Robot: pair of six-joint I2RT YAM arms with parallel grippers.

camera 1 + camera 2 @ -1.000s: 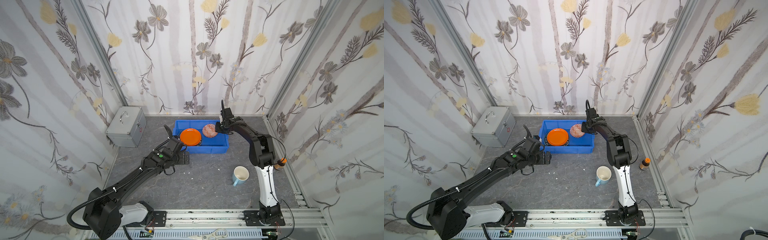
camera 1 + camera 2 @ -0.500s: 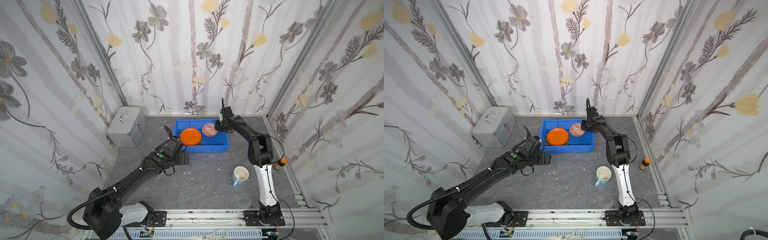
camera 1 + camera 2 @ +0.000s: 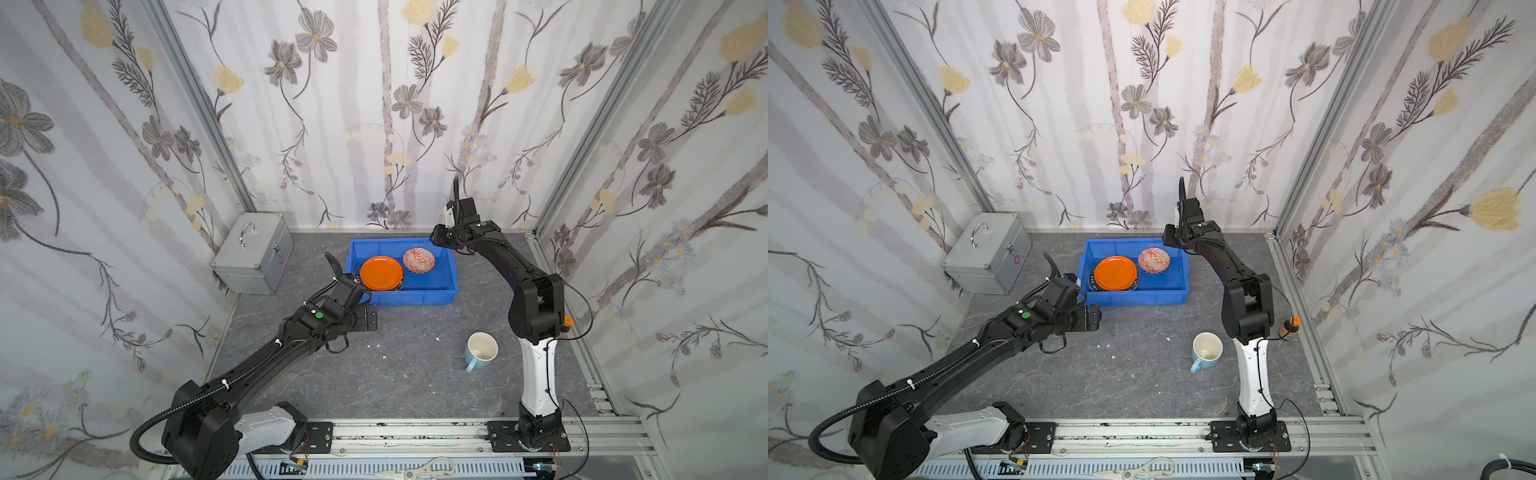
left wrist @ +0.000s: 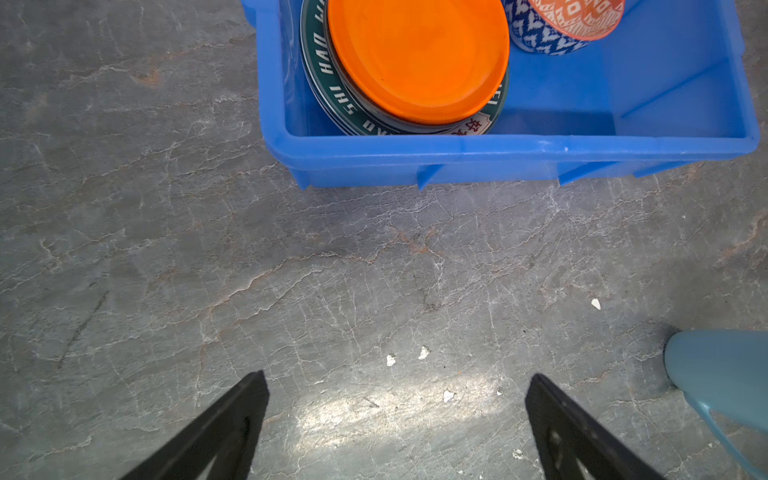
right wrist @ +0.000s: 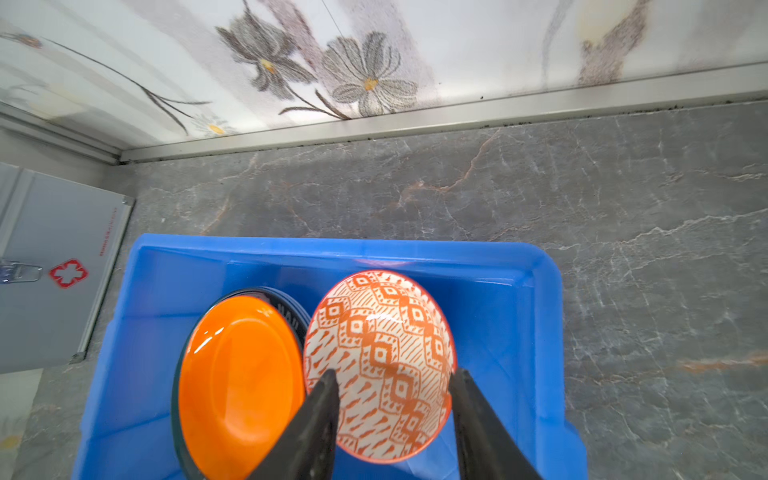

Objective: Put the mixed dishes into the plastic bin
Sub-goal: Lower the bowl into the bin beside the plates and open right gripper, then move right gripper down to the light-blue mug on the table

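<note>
Just beyond my right fingers point(image 5: 316, 415) the orange-patterned bowl point(image 5: 380, 365) sits, seemingly tilted, in the blue bin point(image 5: 519, 266) beside the orange plate point(image 5: 241, 382) stacked on a lettered plate point(image 4: 324, 62); I see the mug point(image 3: 482, 351) upright, outside.

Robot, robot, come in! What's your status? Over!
Left end effector open, empty. Right end effector open near bowl in bin. Mug not yet binned. Nothing blocking it.
</note>
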